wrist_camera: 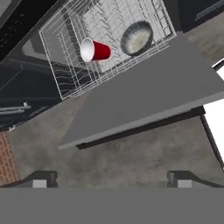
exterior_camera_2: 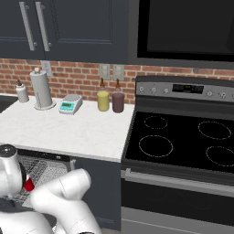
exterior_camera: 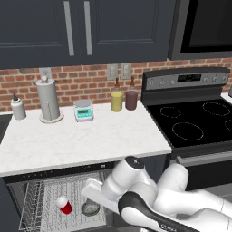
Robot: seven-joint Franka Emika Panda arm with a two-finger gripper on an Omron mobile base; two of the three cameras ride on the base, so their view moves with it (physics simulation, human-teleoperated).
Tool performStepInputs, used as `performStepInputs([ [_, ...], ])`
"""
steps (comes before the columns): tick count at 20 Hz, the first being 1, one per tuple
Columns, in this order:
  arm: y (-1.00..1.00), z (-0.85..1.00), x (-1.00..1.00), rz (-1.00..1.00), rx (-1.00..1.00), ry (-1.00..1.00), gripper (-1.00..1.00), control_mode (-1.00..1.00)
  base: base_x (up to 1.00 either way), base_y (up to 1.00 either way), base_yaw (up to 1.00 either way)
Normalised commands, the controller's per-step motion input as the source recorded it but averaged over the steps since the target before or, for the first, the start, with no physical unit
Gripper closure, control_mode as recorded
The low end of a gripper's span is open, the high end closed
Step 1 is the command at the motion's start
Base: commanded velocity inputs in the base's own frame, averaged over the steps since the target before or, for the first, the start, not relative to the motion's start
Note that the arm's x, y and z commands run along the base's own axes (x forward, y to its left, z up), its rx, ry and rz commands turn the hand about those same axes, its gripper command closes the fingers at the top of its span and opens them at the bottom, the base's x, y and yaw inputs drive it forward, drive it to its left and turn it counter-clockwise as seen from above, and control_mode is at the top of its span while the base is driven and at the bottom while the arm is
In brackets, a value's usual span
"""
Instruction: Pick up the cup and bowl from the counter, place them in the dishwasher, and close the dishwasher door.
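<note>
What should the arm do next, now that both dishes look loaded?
Probably lower the open pincer to the free edge of the dishwasher door and lift it shut. The cup and bowl already lie in the rack, and the door hangs flat open.

In the left base view the white arm covers the right part of the wire rack (exterior_camera: 43,201), and the bottom edge cuts off the rack's front. In the right base view the arm hides most of the cup (exterior_camera_2: 29,184); only a small red piece shows. In the hand view the claw (wrist_camera: 111,180) shows just two dark tips, so its opening is unclear, and the right edge cuts the dishwasher door (wrist_camera: 144,98).
</note>
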Motion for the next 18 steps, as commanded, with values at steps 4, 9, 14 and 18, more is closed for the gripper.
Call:
performStepInputs([
  [4, 0.0, 0.05, -0.4, 0.19, 0.03, -0.16, -1.0, -1.0, 0.0, 0.0, 0.0],
  [9, 0.0, 0.0, -0.3, 0.27, 0.0, -0.14, -1.0, -1.0, 0.0, 0.0, 0.0],
  [14, 0.2, 0.0, -0.24, 0.07, 0.01, -0.01, -1.0, -1.0, 0.0, 0.0, 0.0],
  [18, 0.44, 0.16, -0.18, 0.09, -0.14, 0.0, -1.0, -1.0, 0.0, 0.0, 0.0],
])
